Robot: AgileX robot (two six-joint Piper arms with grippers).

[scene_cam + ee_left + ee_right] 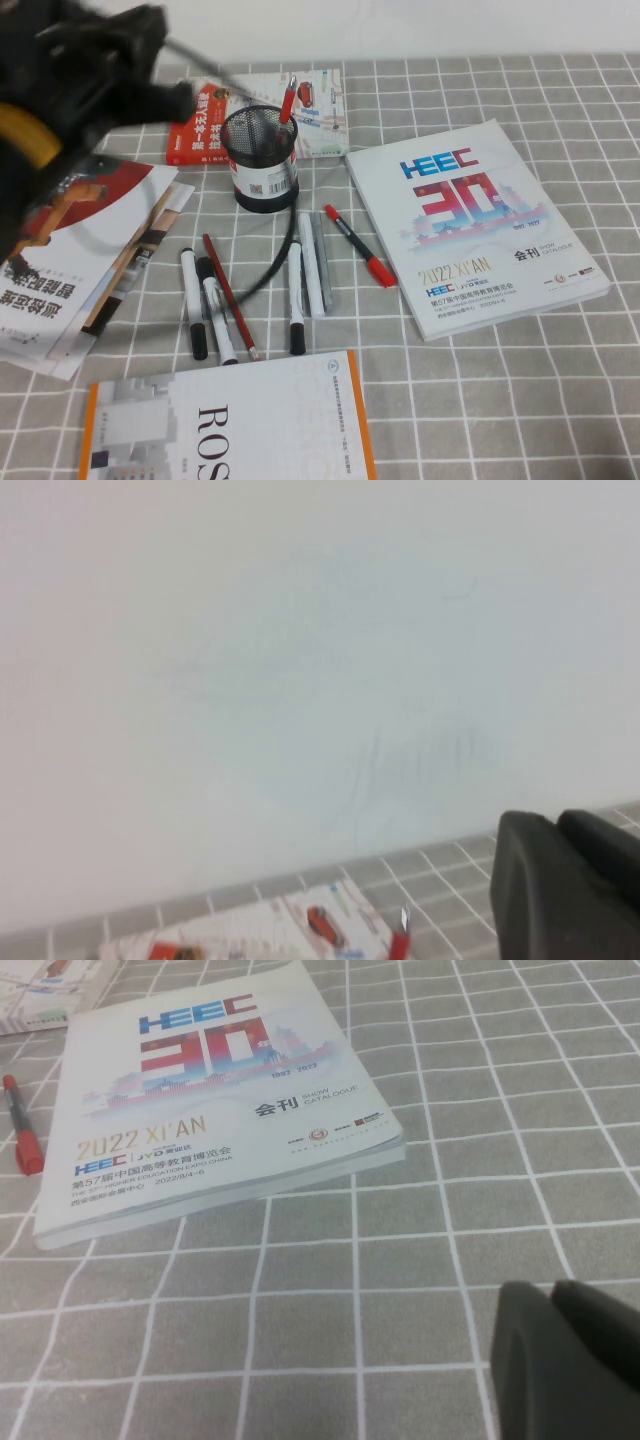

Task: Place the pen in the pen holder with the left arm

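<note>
The "HEEC 30" catalogue point(478, 226), marked "2022 XI'AN", is laid right of the pen holder point(260, 159), in which the pen point(287, 102) is stood. The left gripper point(150, 50) is raised left of the holder, the right gripper point(565, 1360) near the catalogue; neither's state can be told.

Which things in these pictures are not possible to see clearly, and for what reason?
- Left gripper: in the left wrist view only a dark part shows, cut by the edge; in the high view the left arm is blurred. Jaws cannot be told.
- Right gripper: cut by the right wrist view's edge; not in the high view.
- Pen: its lower part is hidden inside the pen holder.
</note>
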